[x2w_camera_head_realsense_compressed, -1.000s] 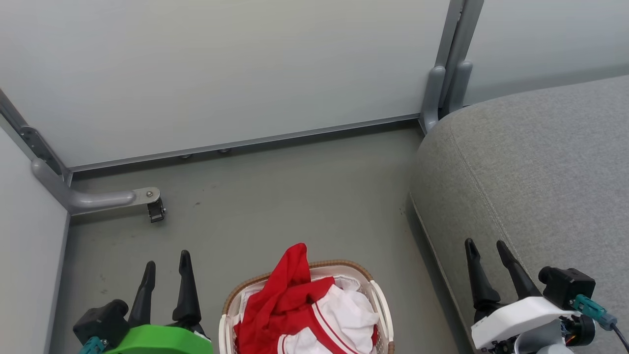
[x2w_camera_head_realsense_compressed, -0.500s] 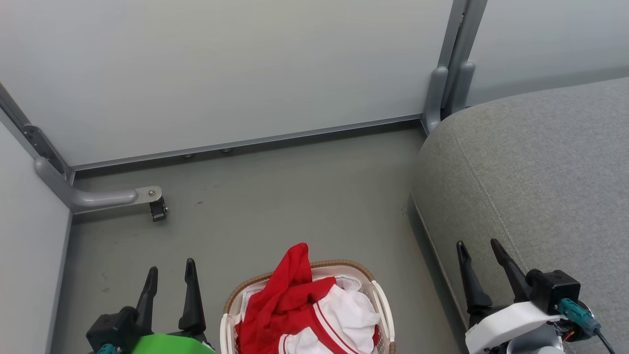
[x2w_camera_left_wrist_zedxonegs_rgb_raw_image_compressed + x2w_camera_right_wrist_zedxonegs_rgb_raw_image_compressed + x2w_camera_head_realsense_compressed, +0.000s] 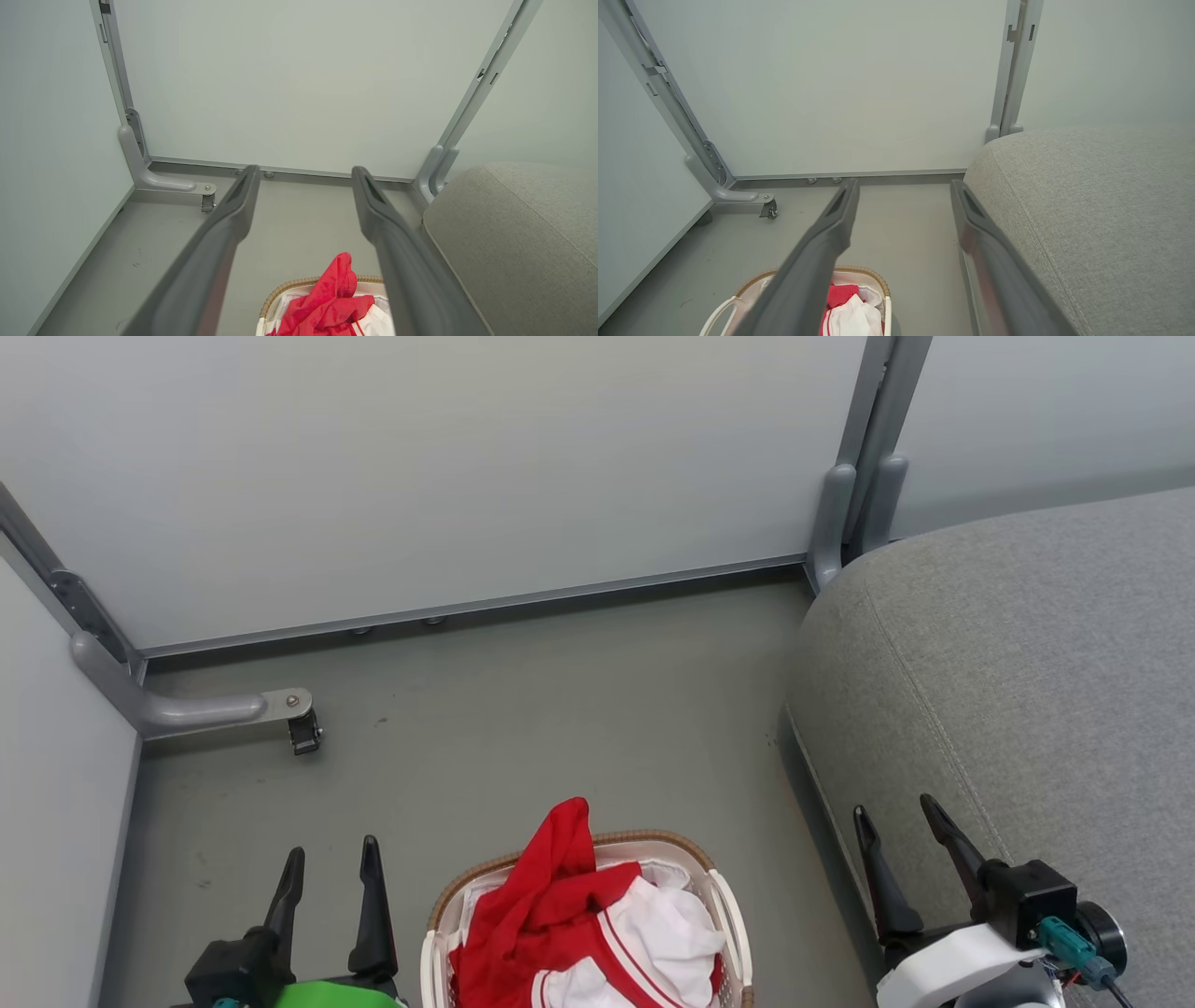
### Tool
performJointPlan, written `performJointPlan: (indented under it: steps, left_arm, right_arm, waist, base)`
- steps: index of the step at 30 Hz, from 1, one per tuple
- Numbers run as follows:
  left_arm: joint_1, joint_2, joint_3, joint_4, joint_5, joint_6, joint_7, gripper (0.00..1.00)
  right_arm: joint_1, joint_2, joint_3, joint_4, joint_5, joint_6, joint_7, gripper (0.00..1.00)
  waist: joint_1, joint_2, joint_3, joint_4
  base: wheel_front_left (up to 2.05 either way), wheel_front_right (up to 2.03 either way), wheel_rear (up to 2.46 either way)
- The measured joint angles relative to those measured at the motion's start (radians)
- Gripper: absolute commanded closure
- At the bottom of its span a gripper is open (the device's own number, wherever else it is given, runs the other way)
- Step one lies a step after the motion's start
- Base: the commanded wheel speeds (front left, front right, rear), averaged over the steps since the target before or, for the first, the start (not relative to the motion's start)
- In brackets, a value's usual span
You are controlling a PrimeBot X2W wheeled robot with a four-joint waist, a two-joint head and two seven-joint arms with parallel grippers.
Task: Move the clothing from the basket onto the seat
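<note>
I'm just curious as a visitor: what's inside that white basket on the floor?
The basket holds red and white clothing, heaped above its rim, one red fold sticking up at the far side. Anything beneath the heap, and the basket's bottom, is covered.

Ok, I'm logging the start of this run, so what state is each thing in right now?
laundry basket, upright on the floor, full.
clothing, crumpled heap inside it, red fold poking above the rim.
sofa, no clothing on the part in view.
left claw, open, holding nothing.
right claw, open, holding nothing.
</note>
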Motion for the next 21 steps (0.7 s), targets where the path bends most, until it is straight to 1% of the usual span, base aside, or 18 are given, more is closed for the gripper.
performJointPlan:
  steps: [16, 21]
  left_arm:
    - [0.012, 0.001, -0.017, 0.001, 0.091, 0.0, -0.027, 0.0]
    - [0.012, 0.001, -0.019, 0.002, 0.098, -0.001, -0.032, 0.0]
  right_arm:
    - [0.005, -0.001, 0.009, 0.008, -0.111, 0.0, -0.03, 0.0]
    - [0.005, -0.002, 0.01, 0.012, -0.118, 0.0, -0.031, 0.0]
  waist:
    - [0.0, 0.0, 0.002, 0.005]
    - [0.0, 0.0, 0.003, 0.005]
  base:
    - [0.0, 0.0, 0.0]
    - [0.0, 0.0, 0.0]
